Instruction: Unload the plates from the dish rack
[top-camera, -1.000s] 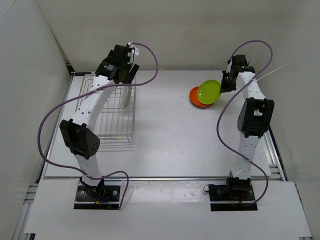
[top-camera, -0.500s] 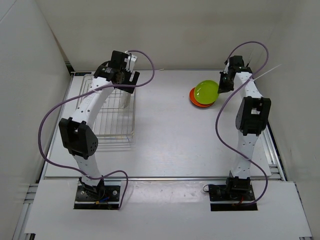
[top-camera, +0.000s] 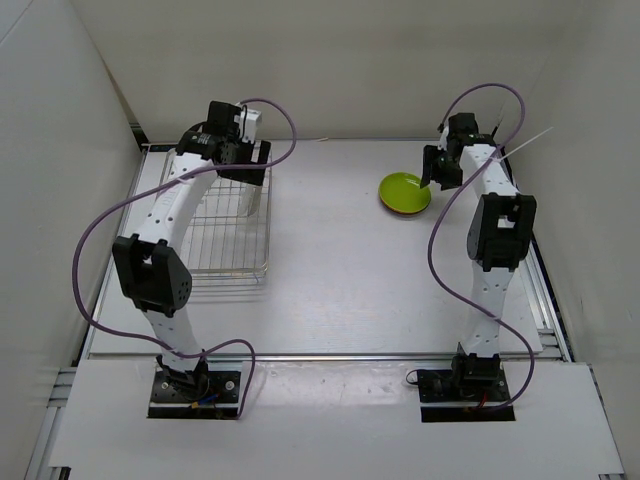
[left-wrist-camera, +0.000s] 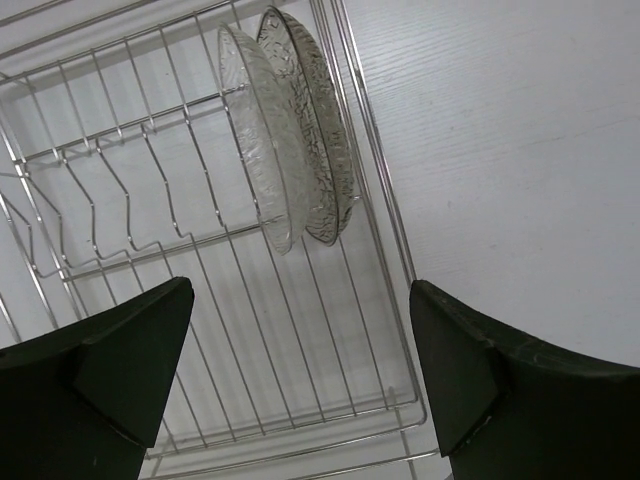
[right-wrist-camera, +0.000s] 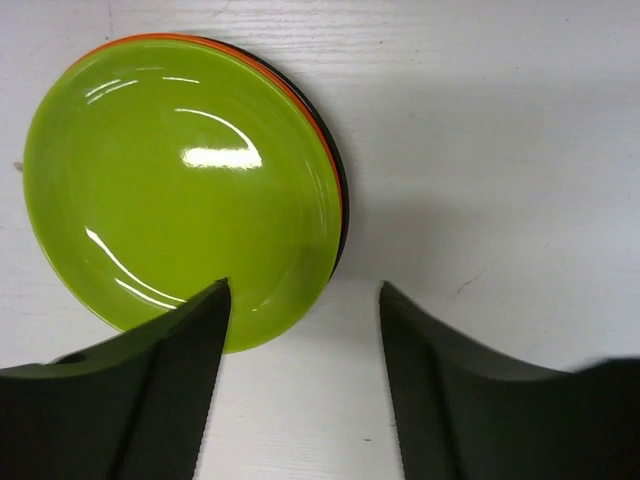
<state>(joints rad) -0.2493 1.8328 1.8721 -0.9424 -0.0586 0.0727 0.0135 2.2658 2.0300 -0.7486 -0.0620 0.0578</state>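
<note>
- Seeing the lime green plate (right-wrist-camera: 180, 190) lying flat atop the orange-red plate (right-wrist-camera: 310, 110) and the black plate (right-wrist-camera: 343, 200), only their rims peeking out, all stacked on the table (top-camera: 330, 270) at its far right.
- Seeing clear plates (left-wrist-camera: 290, 140), seemingly two, standing on edge side by side in the dish rack (top-camera: 215, 240), against its right wall, at the table's far left.
- Hovering over the stack's edge with the right gripper (right-wrist-camera: 305, 290), jaws parted, gripping nothing.
- Hanging above the rack with the left gripper (left-wrist-camera: 300, 290), jaws spread wide, holding nothing.

Overhead overview; wrist cameras close above plates (left-wrist-camera: 290, 140) (right-wrist-camera: 180, 190)
</note>
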